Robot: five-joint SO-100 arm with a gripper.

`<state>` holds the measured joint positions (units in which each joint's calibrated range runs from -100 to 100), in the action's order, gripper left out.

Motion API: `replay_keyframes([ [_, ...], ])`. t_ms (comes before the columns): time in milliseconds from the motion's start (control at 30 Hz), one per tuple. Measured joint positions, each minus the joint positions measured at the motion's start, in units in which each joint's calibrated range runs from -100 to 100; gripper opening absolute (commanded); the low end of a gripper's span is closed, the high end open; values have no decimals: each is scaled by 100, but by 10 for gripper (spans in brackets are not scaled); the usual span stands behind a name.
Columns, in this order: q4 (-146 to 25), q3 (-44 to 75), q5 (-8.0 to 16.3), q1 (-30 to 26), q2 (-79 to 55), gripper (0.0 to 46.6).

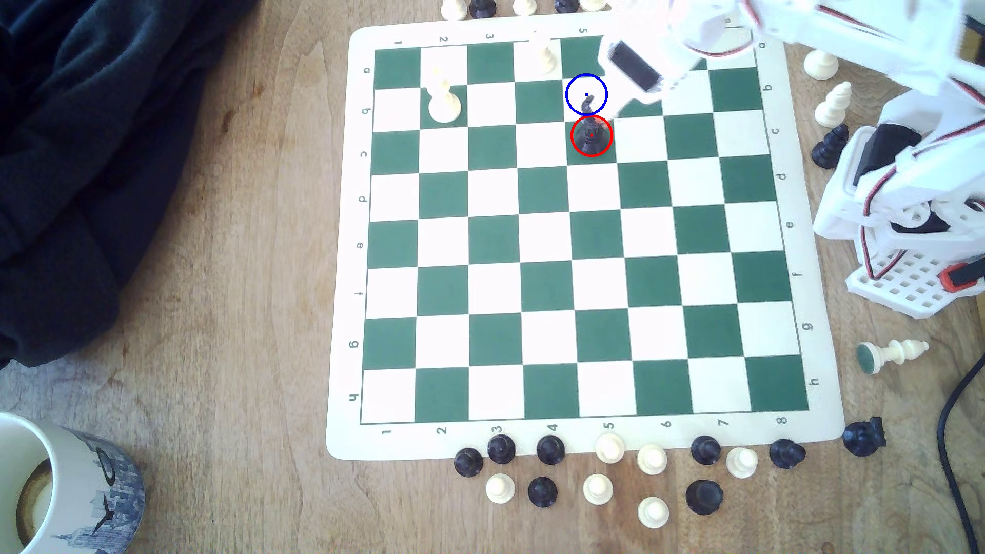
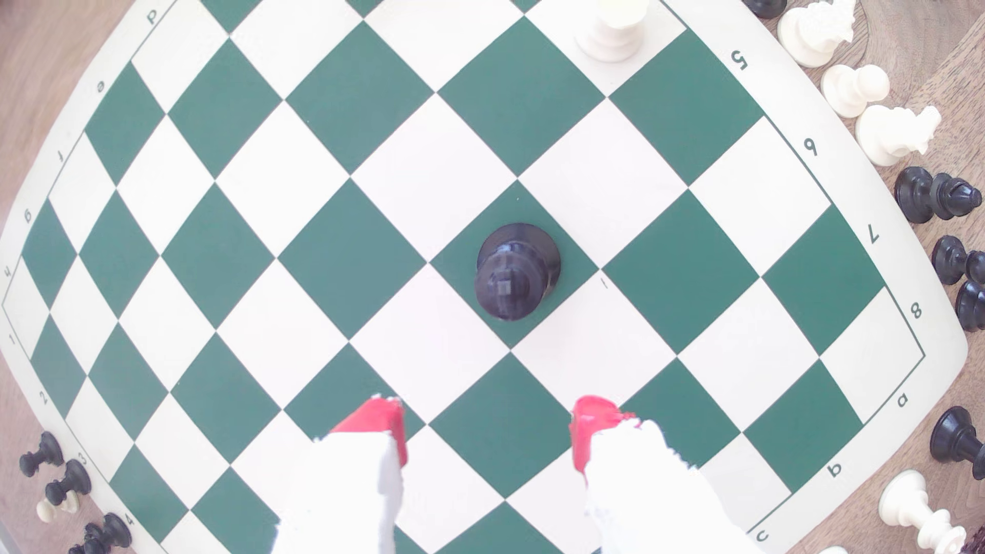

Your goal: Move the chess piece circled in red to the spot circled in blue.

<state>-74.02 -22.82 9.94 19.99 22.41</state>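
The tall black plastic chessman has a wide round base, a slim waist and a knobbed top that bears a small cross in the wrist view. It stands upright inside the red ring on a green square of the green-and-white vinyl chessboard, in the file marked 5. The white square with the blue ring and centre dot touches that square on the side toward the board's row-a edge; the chessman's crown overlaps the ring in the exterior view.

The two white fingers with red tips are spread wide, holding nothing. The chessman stands ahead of the tips, about in line with the gap between them, apart from both.

On the wooden bench, at the exterior view's lower left, a printed ceramic mug shows a brown ring inside; whether it holds liquid is unclear.
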Motion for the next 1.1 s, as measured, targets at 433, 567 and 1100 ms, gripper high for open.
replay_keyframes([
  [433, 637, 0, 5, 66, -1114, 172],
  [567, 900, -9, 15, 66, -1265, 175],
  [1100, 1147, -9, 49, 66, -1567, 159],
])
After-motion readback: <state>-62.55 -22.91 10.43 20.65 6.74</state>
